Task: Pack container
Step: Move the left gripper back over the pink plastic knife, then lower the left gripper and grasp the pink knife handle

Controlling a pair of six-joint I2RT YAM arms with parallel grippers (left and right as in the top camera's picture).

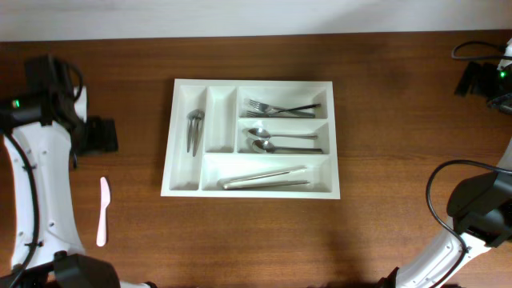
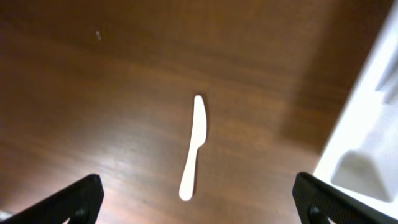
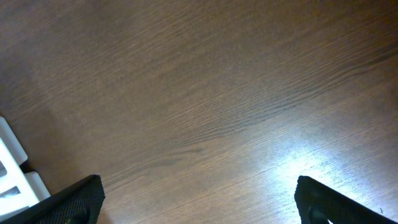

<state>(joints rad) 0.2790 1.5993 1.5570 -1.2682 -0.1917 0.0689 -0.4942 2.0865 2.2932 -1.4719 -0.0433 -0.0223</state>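
The container (image 1: pixel 253 82) is a large white cutlery tray in the middle of the table. It holds forks (image 1: pixel 280 108), spoons (image 1: pixel 276 140), long pale utensils (image 1: pixel 264 178) and small forks (image 1: pixel 194 130), each kind in its own compartment. A white plastic knife (image 1: pixel 102 210) lies on the table to its left. In the left wrist view the knife (image 2: pixel 194 146) lies between and ahead of my open left gripper's fingers (image 2: pixel 196 199), which hover above the table. The tray's edge (image 2: pixel 367 137) shows at the right. My right gripper (image 3: pixel 198 196) is open and empty over bare wood.
The left arm's wrist (image 1: pixel 100 134) sits left of the tray, and the right arm (image 1: pixel 480 208) is at the table's right edge. A corner of the tray (image 3: pixel 12 168) shows in the right wrist view. Black gear and cables (image 1: pixel 480 76) sit at the far right.
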